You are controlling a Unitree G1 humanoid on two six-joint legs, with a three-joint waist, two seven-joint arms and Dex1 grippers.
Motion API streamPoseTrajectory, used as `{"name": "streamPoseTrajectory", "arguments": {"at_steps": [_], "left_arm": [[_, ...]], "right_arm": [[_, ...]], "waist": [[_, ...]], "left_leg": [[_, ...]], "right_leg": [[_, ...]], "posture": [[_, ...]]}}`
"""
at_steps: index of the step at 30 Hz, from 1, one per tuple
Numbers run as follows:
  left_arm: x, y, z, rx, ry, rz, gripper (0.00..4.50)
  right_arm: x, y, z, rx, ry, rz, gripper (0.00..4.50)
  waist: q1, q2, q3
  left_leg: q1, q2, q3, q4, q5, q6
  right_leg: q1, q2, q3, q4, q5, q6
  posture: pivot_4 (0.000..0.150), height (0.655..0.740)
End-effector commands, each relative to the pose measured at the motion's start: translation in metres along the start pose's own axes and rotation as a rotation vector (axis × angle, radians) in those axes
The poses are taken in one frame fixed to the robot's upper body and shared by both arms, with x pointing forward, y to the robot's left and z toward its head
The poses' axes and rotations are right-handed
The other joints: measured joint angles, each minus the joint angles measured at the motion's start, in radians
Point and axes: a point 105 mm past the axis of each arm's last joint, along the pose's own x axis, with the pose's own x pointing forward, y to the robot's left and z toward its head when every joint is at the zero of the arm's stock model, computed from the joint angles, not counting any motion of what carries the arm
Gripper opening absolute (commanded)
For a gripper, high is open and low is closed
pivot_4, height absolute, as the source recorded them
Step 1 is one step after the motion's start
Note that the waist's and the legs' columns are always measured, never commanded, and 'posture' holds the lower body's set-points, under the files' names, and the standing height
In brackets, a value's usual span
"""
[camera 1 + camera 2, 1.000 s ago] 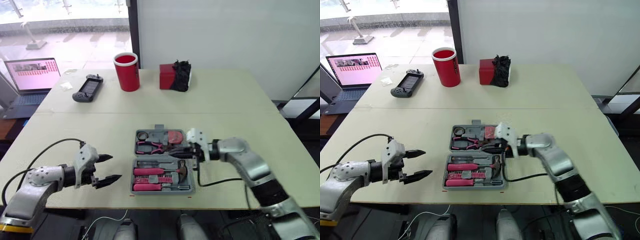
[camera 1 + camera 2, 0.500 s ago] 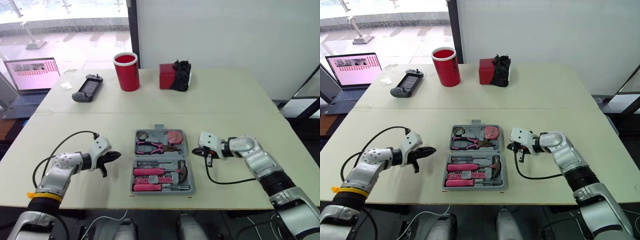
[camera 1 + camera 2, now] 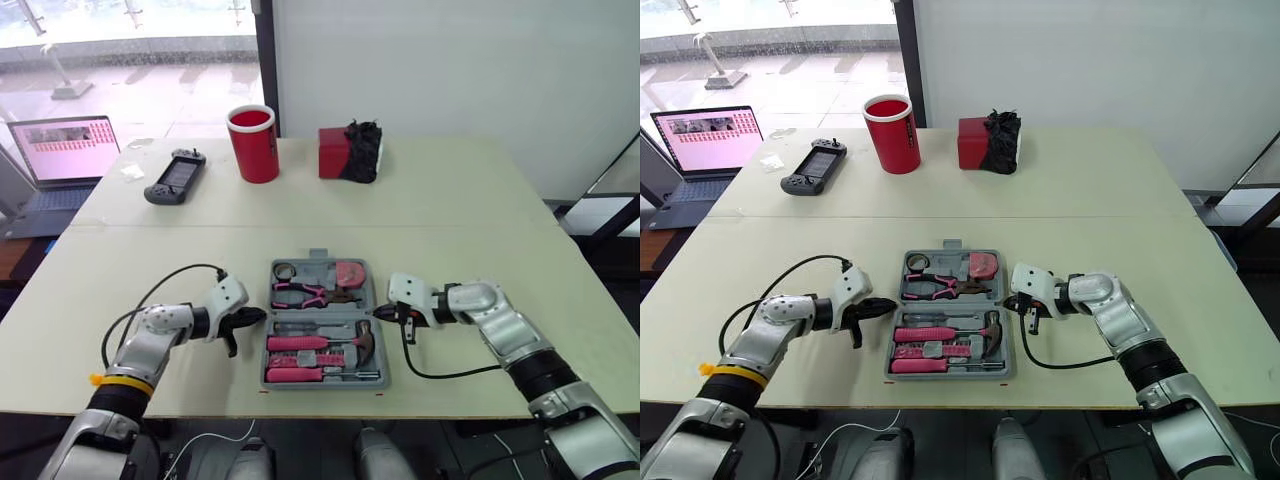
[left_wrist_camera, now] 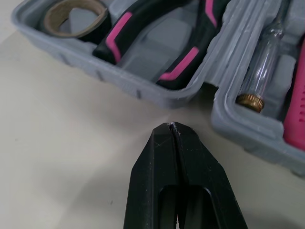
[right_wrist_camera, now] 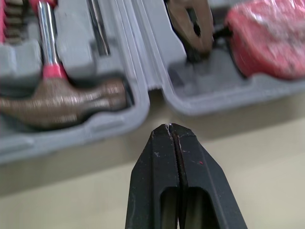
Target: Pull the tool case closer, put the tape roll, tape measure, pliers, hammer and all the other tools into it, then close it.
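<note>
- The open grey plastic tool case lies flat on the pale counter, near its front edge and between the two arms.
- In the case's far half sit a small dark tape roll, pliers with pink and black handles and a round red tape measure.
- In the near half lie a hammer with a pink handle and metal head, a clear-handled screwdriver with a brass cap and a pink-handled tool along the front.
- The left pincer is clenched and grasps nothing. Its tip is low over the counter, just beside the case's left side, where the two halves meet.
- The right pincer is also clenched on nothing. It points at the hinge gap on the case's right side, with the hammer head and the tape measure just beyond it.
- At the far side of the counter, well apart from the case, stand a red cup, a red box with a black bundle on it and a dark handheld controller.
- An open laptop sits off to the left.
</note>
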Motion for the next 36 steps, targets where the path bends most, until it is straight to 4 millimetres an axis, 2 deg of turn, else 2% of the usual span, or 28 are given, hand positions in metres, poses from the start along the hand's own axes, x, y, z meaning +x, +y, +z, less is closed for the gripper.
{"name": "streamPoseTrajectory", "arguments": {"at_steps": [1,7,16,27,36], "left_arm": [[0.007,-0.006,0.009,0.024,-0.023,-0.048,0.04],[0.02,-0.019,0.016,0.039,-0.042,-0.105,0.04],[0.014,-0.018,0.011,0.038,-0.018,-0.107,0.04],[0.012,-0.047,0.002,-0.009,-0.024,-0.171,0.04],[0.009,-0.053,-0.003,-0.025,-0.015,-0.152,0.04]], "right_arm": [[0.002,0.0,0.015,-0.03,-0.043,0.006,0.0],[0.012,0.008,0.02,-0.027,-0.059,0.034,0.0],[0.015,0.019,0.018,0.001,-0.057,0.079,0.0],[0.01,0.026,0.011,0.027,-0.034,0.097,0.0],[0.011,0.048,0.008,0.076,-0.023,0.156,0.0]], "waist": [[0.0,0.0,0.0],[0.0,0.0,0.0],[0.0,0.0,0.0],[0.001,0.0,-0.001],[0.002,0.001,-0.001]], "left_leg": [[0.0,0.0,0.0,0.0,0.0,0.0],[0.001,0.0,0.0,0.0,0.0,0.0],[0.001,0.0,0.0,0.0,0.0,0.0],[0.002,0.0,0.0,-0.001,0.0,0.0],[0.003,0.0,0.0,-0.001,0.0,0.0]], "right_leg": [[0.0,0.0,0.0,0.0,0.0,0.0],[0.001,0.0,0.0,0.0,0.0,0.0],[0.002,0.0,0.0,0.0,0.0,0.0],[0.002,0.0,0.0,0.0,0.0,0.0],[0.004,0.0,0.0,0.0,0.0,0.0]], "posture": [[0.15,0.74],[0.15,0.74],[0.15,0.74],[0.15,0.74],[0.15,0.74]]}}
